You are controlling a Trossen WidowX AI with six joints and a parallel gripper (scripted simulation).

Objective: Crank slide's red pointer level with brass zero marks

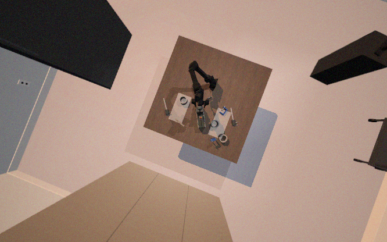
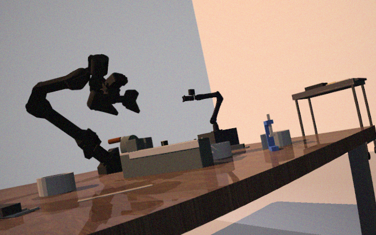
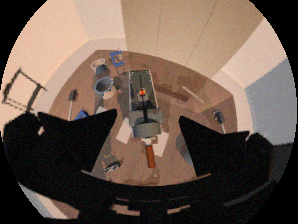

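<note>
Handle (image 2: 114,140) (image 3: 151,156) orange beneath gripper (image 2: 127,112) (image 3: 148,116), wrist and exterior views.Pointer (image 1: 200,117) (image 3: 142,92) visible from wrist, not exterior.

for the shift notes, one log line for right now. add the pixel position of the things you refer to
hand (image 2: 127,113) (image 3: 149,115): open, empty | crank handle (image 2: 114,140) (image 3: 151,156): released | pointer (image 3: 142,92) level with marks: cannot tell
</note>
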